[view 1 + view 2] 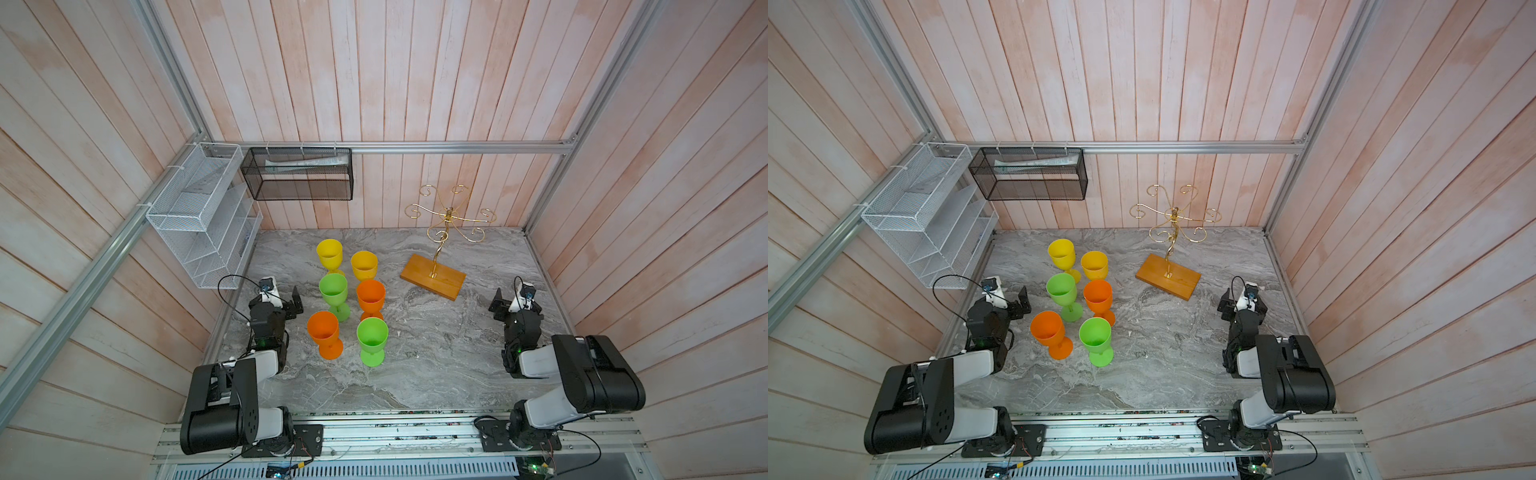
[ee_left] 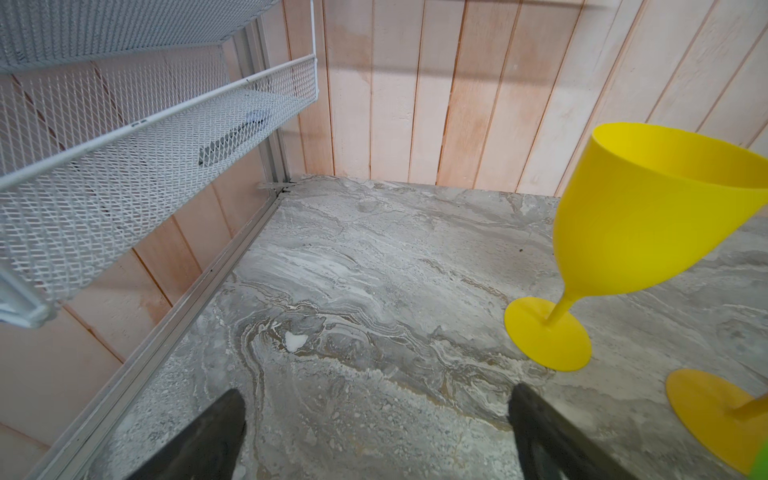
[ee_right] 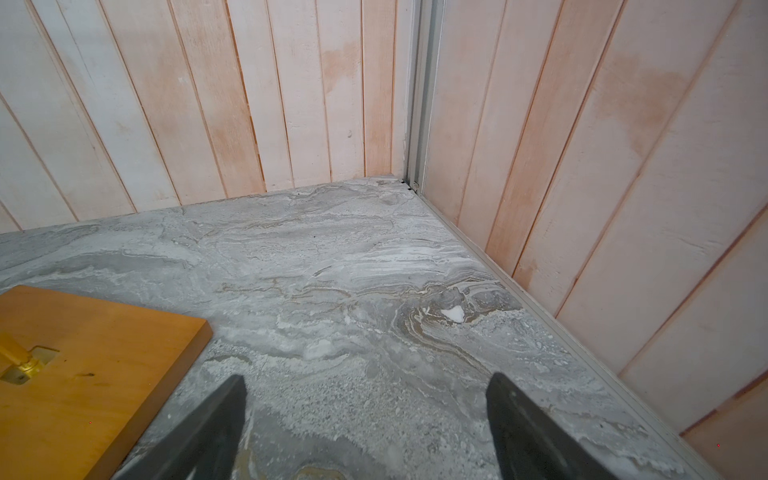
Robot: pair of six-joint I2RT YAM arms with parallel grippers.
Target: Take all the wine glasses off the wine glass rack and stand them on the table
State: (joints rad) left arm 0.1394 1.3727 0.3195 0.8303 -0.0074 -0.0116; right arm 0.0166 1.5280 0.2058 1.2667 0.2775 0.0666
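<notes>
The gold wire wine glass rack [image 1: 448, 216] [image 1: 1173, 216] stands at the back right on its wooden base [image 1: 432, 276] [image 3: 83, 374]. All its curled arms are bare. Several plastic wine glasses stand upright in two rows left of it, among them a yellow one [image 1: 329, 251] [image 2: 648, 216], a green one [image 1: 333, 289] and an orange one [image 1: 323, 328]. My left gripper [image 1: 286, 300] [image 2: 376, 395] is open over bare table, left of the glasses. My right gripper [image 1: 515, 305] [image 3: 366, 380] is open and empty, right of the rack's base.
A white mesh shelf [image 1: 195, 216] [image 2: 124, 166] hangs on the left wall above my left arm. A black mesh basket [image 1: 297, 174] hangs on the back wall. Plank walls close the marble table [image 1: 436, 353] on three sides.
</notes>
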